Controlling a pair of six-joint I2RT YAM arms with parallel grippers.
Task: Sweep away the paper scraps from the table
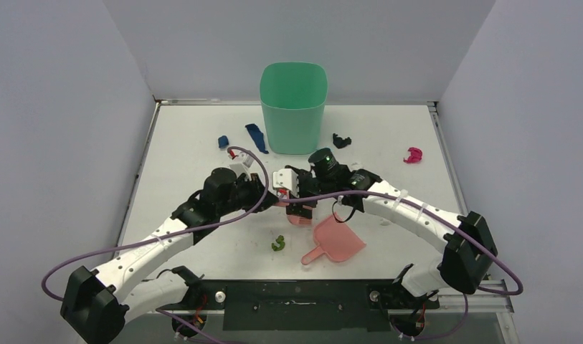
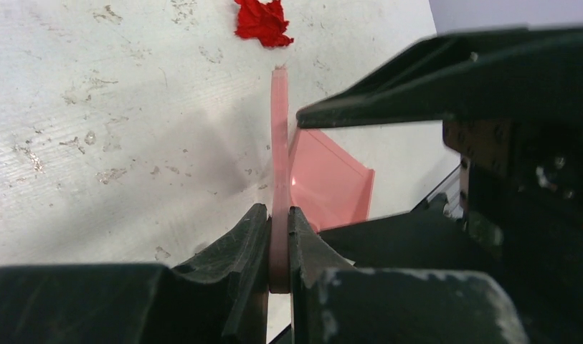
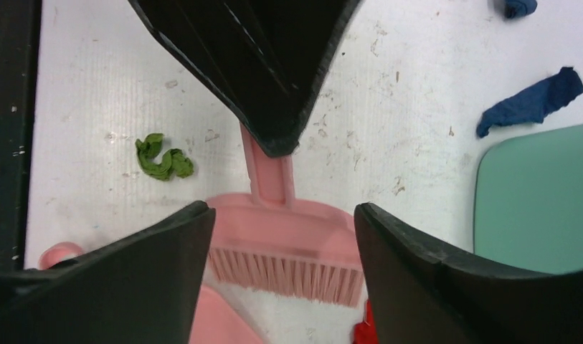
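Left gripper point(image 2: 280, 215) is clamped shut on the brush point(image 3: 277, 240) handle. Right gripper point(image 3: 281, 215) is open, straddling the brush head, gripping nothing. Scraps point(image 1: 278, 244) lie scattered on the bench point(image 1: 181, 150): green by dustpan point(image 1: 336, 242), blue and black beside bin point(image 1: 293, 107), magenta near right edge. Scraps look light, soft and likely to skitter, so push them with bristles. Brush is stiff plastic and the thin handle may twist; hold it near the head.

Just left of the green bin point(image 1: 293, 107) lie dark blue scraps point(image 1: 256, 137), to its right a black scrap point(image 1: 341, 140) and a magenta scrap point(image 1: 413, 155), and well in front a pink dustpan point(image 1: 336, 241) and a green scrap point(image 1: 278, 244).
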